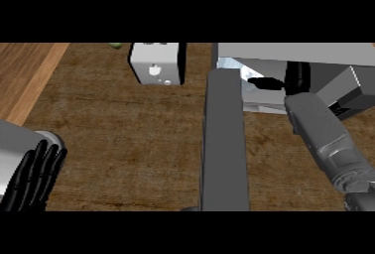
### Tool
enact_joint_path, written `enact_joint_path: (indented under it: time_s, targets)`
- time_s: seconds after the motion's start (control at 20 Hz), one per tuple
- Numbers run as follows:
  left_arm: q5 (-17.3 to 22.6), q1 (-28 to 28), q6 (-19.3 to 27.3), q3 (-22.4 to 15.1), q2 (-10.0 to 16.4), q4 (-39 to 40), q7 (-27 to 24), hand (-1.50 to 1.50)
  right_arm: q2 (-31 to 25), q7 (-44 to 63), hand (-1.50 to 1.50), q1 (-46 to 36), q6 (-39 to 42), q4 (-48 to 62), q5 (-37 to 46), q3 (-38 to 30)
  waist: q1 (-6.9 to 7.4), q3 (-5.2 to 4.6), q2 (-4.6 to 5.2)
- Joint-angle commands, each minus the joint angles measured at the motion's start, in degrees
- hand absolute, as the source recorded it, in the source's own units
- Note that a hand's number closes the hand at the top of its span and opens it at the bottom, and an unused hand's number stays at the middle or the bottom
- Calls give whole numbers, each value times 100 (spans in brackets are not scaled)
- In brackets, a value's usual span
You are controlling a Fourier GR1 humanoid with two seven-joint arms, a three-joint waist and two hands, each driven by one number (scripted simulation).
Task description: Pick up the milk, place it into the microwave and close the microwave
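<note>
The microwave [293, 52] stands at the counter's back right. Its dark grey door [223, 144] is swung open and juts toward me. My right forearm reaches into the opening. My right hand [296, 79] is open inside it, fingers straight and thumb spread to the left. Just right of the fingers, a grey-and-white box that looks like the milk carton [351, 89] sits tilted at the microwave's mouth; I cannot tell if they touch. My left hand [33, 173] rests open at the lower left edge, holding nothing.
A white box-shaped item with a dark side [156, 63] stands at the back, left of the microwave door. A small green thing [116, 45] peeks in beside it. A lighter wooden strip [22, 79] runs along the counter's left side.
</note>
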Motion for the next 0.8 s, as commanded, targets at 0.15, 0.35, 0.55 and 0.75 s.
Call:
enact_joint_path:
  time_s: [0.15, 0.35, 0.55, 0.75]
  targets:
    - [-319, 139, 112, -281, -218, 115, -192, -150, -385, -187, -150, 54, 336, -26, -134, -184, -97, -3, -38]
    - [-221, 252, 105, -238, -137, -315, 138, -150, -295, -392, -150, 80, 1071, -109, -416, -417, -102, 1, -54]
    - [-185, -66, 174, -62, -132, -33, 270, -150, -146, -596, -150, 238, 1175, -116, -464, -458, -177, -4, -58]
    - [-101, 302, 9, -166, -150, -83, -89, -150, -564, -765, -150, 532, 2168, -155, -715, -657, -214, -7, -88]
